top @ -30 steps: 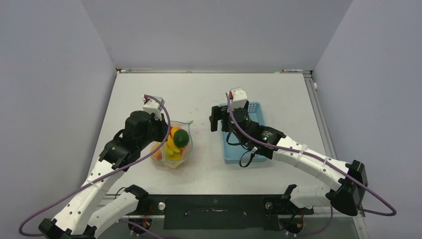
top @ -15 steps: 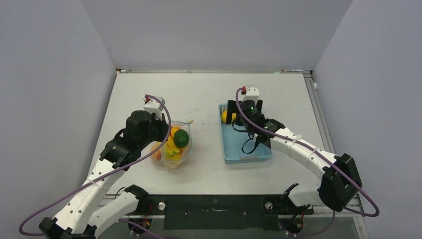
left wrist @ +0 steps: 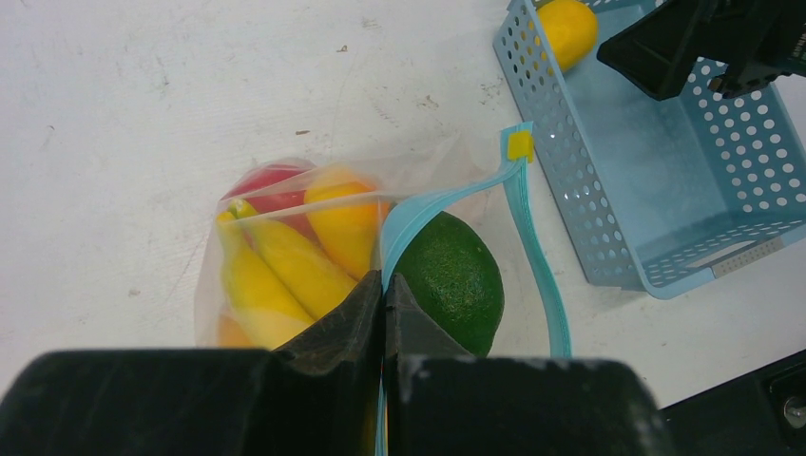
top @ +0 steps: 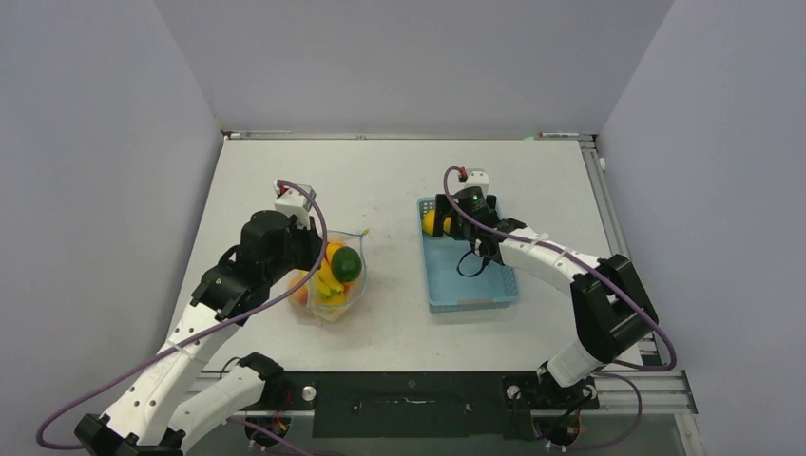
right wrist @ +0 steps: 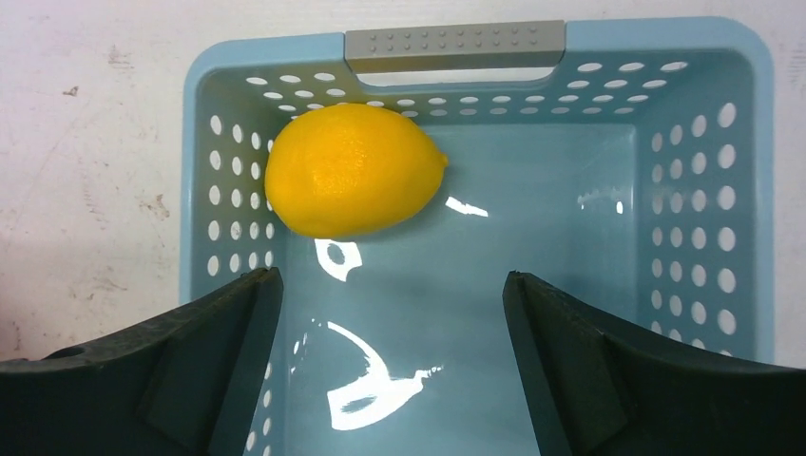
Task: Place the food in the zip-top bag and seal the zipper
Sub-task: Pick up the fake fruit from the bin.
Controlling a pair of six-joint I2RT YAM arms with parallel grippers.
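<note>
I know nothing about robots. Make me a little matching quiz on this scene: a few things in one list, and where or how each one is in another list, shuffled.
Things:
1 lemon
2 lime
3 left gripper
4 right gripper

Places or states:
A shut on the zipper
B lying in the blue basket
C open above the blue basket
D at the mouth of the zip-top bag

Pairs: 1-B, 2-D, 3-A, 4-C
</note>
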